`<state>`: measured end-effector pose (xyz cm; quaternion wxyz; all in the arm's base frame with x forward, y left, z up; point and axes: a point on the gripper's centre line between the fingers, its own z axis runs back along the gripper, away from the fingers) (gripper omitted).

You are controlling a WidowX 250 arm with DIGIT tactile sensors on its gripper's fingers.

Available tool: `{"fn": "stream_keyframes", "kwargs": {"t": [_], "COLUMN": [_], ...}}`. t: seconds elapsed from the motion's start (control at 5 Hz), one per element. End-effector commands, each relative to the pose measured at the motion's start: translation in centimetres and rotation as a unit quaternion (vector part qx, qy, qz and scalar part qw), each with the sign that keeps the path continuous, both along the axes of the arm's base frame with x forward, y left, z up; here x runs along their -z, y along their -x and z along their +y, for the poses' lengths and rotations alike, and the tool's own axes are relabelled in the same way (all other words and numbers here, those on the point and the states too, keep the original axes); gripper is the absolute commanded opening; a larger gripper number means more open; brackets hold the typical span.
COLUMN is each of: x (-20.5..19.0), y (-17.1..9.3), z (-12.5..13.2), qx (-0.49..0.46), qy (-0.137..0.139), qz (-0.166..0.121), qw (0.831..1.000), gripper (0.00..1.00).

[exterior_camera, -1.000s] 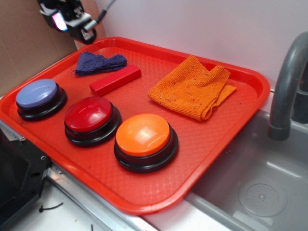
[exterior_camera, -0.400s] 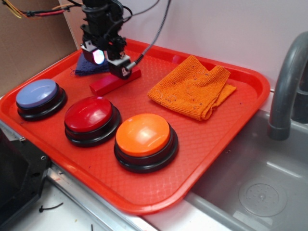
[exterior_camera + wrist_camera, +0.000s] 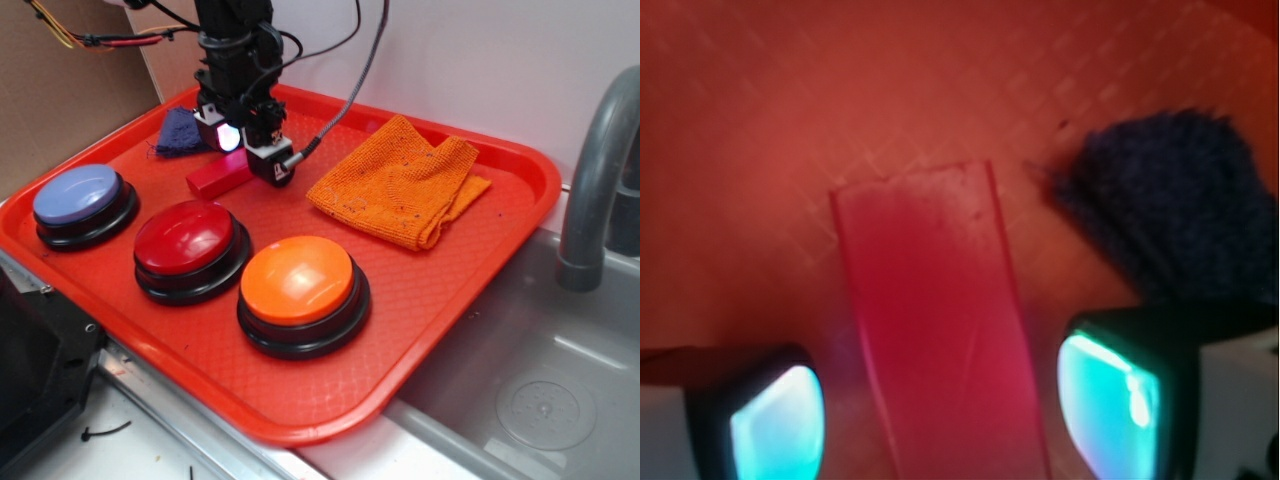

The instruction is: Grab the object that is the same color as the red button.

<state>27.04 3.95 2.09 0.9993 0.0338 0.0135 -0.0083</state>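
Nearest the front of the red tray (image 3: 455, 290) sit the orange button (image 3: 300, 280), the red button (image 3: 184, 237) and the lavender-blue button (image 3: 78, 194). Behind them the red block (image 3: 216, 176) lies flat, its long axis running from front-left to back-right. The gripper (image 3: 940, 410) straddles it, jaws apart, one pad on each long side. Just beyond lies the dark blue cloth (image 3: 1170, 215).

You can't see the far end of the red block (image 3: 216, 177) in exterior view: the gripper (image 3: 243, 150) covers it, plus the right part of the blue cloth (image 3: 179, 133). Wrist view is blurred, block (image 3: 940, 340) cut off at bottom edge.
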Motion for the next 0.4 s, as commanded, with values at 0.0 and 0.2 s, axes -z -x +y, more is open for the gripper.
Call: {"fn": "stream_keyframes", "kwargs": {"t": [0.0,0.2], "x": [0.7,0.36], "y": [0.18,0.58], "z": [1.14,1.13], "qx": [-0.031,-0.043], "qy": [-0.016,-0.014], "qz": [-0.001,-0.005], "qw": [0.999,0.999], "gripper": [0.5,0.0]}}
